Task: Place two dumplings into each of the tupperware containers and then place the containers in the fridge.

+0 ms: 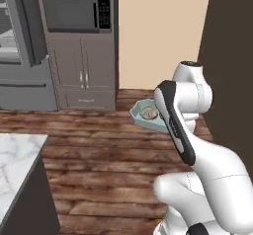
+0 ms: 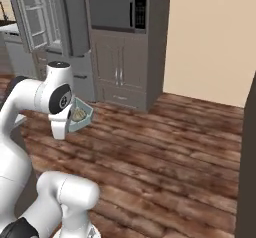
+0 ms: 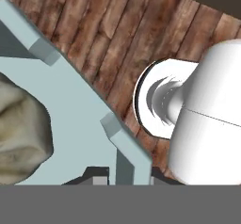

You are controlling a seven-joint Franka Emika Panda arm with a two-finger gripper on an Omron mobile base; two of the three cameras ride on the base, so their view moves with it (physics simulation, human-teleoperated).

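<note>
The pale teal tupperware container hangs in the air above the wooden floor, partly behind my white arm. A beige wrinkled dumpling lies inside it. In the right base view the same container with a dumpling peeks out beside the arm's upper joint. Close up in the hand view, a dumpling rests on the container's floor, and my gripper is shut on the container's rim wall. The fridge stands at the far left with a door open, its shelves showing.
A grey cabinet column with a dark built-in microwave stands to the right of the fridge. A marble counter corner lies at the lower left. A dark wall rises on the right. Wooden floor stretches ahead.
</note>
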